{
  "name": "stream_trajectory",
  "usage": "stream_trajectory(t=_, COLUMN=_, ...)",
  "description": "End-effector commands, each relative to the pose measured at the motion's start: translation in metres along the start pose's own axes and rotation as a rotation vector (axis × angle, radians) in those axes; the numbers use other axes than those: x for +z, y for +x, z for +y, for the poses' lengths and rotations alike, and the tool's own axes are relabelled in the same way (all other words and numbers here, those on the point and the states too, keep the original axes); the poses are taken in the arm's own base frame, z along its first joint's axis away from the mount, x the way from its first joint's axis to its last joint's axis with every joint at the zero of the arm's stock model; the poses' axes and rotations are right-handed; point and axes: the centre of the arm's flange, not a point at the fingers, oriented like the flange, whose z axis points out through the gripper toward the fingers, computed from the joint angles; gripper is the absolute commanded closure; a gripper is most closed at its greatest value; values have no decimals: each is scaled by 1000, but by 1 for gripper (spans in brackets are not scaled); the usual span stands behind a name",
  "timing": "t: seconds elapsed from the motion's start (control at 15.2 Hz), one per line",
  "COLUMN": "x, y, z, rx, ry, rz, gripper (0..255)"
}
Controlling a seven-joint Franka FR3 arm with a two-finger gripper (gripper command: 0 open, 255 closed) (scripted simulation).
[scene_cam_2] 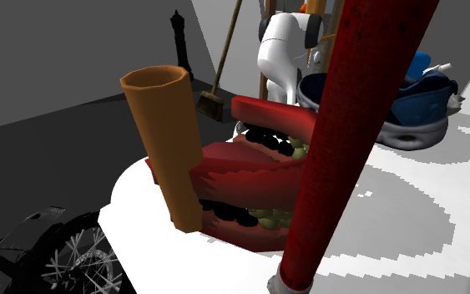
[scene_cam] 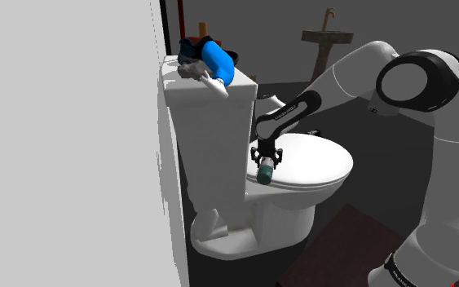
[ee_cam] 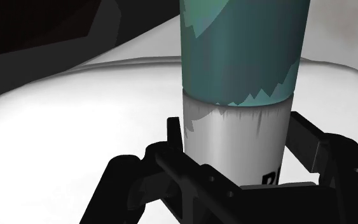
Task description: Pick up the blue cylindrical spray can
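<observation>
Slippage is the risk: claw [scene_cam: 267,157] grips the teal-and-grey spray can [ee_cam: 244,63] between its fingers [ee_cam: 308,146] near the grey end, toilet lid [scene_cam: 317,161] just beneath; so short a hold could let it drop.

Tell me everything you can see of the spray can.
The spray can is a smooth cylinder, mostly dark teal-blue, with a silvery-grey band at the end nearest the black gripper. The colours meet along a jagged edge, and part of some black lettering shows on the grey. The gripper is shut on that band, a finger on each side. The can points down from the gripper over the rear of the white toilet lid; whether it touches the lid cannot be told.
</observation>
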Motion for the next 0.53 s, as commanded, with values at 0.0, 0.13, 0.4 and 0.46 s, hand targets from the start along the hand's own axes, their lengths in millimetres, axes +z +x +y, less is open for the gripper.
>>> stream_trajectory(t=0.0, x=0, y=0, z=0, rx=0, ry=0, rz=0, gripper=255)
stream_trajectory(t=0.13, x=1, y=-1, z=0, rx=0, ry=0, rz=0, gripper=255)
stream_trajectory(t=0.4, x=-20, y=-1, z=3, rx=0, ry=0, rz=0, gripper=255)
stream_trajectory(t=0.46, x=-26, y=-1, z=4, rx=0, ry=0, rz=0, gripper=255)
